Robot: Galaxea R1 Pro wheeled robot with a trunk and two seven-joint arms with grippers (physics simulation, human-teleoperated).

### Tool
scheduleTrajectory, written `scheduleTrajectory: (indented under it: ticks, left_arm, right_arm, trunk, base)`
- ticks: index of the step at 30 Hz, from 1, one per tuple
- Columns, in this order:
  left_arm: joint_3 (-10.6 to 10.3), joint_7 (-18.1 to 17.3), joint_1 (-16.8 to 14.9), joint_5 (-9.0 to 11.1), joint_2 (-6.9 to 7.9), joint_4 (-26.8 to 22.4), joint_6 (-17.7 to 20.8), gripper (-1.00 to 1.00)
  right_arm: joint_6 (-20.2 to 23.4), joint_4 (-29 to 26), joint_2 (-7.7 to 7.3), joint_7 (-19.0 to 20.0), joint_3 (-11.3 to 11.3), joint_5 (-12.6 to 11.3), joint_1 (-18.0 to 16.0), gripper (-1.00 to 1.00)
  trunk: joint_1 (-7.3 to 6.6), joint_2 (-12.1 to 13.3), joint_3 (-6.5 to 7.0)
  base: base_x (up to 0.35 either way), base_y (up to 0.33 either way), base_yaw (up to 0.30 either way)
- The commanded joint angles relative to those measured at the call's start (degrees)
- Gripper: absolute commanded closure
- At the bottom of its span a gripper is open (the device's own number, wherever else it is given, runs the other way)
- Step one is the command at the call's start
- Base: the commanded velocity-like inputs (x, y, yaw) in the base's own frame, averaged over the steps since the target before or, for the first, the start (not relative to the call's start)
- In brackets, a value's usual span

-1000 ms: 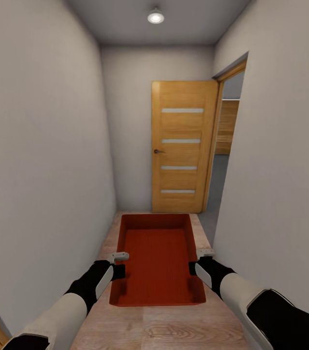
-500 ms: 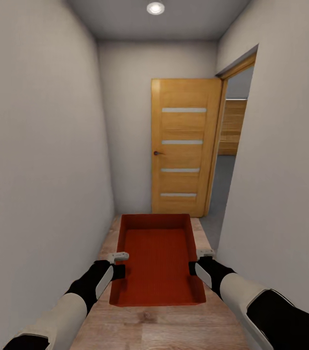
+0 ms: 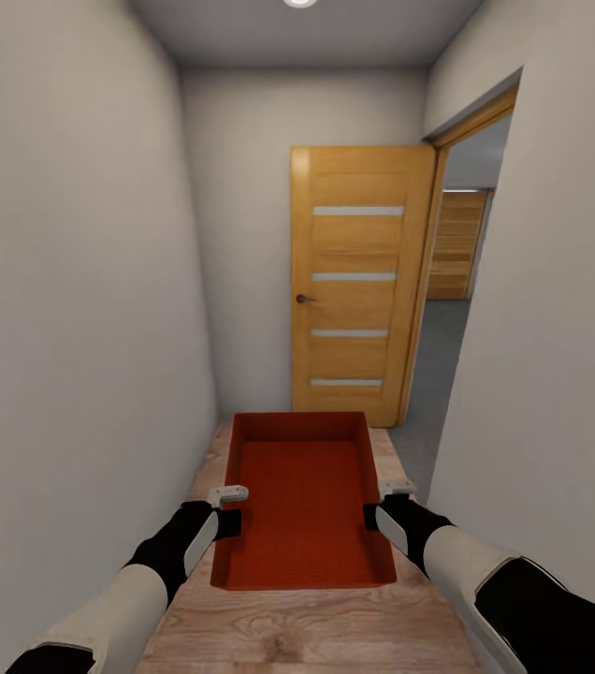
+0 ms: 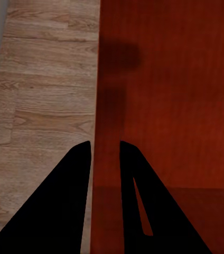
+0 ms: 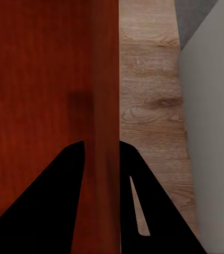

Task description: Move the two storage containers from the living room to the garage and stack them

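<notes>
One red-orange storage container [image 3: 303, 496] hangs level in front of me over the light wood plank floor of a narrow hallway. My left gripper [image 3: 226, 510] is shut on its left wall, and my right gripper [image 3: 378, 505] is shut on its right wall. In the left wrist view the black fingers [image 4: 72, 185] straddle the container's wall [image 4: 104, 159]. In the right wrist view the black fingers [image 5: 64, 180] clamp the opposite wall [image 5: 106, 132]. The container is empty.
Pale walls stand close on both sides. An orange wooden door [image 3: 358, 281] stands open against the far wall. Beside it, on the right, a doorway [image 3: 452, 309] gives onto a room with a grey floor [image 3: 433, 374] and a wooden panel at its back.
The whole view has moved forward along the hallway: the door and doorway look nearer and the ceiling lamp has slid up to the top edge, still partly in view. Both grippers keep their hold on the container.
</notes>
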Motion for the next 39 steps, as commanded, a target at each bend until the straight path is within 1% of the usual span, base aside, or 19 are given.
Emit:
scheduleTrajectory:
  ticks: [1,39]
  left_arm:
    - [-0.8,0.9,0.0,-0.7,0.11,0.5,0.5,1.0]
    - [-0.8,0.9,0.0,-0.6,0.1,0.5,0.5,1.0]
  right_arm:
    - [0.4,-0.3,-0.05,-0.5,1.3,1.1,-0.1,1.0]
    - [0.4,-0.3,-0.04,-0.5,1.3,1.1,-0.1,1.0]
  trunk:
    - [0.05,-0.1,-0.1]
    - [0.05,-0.1,-0.1]
  base:
    - [0.322,0.0,0.0]
    - [0.322,0.0,0.0]
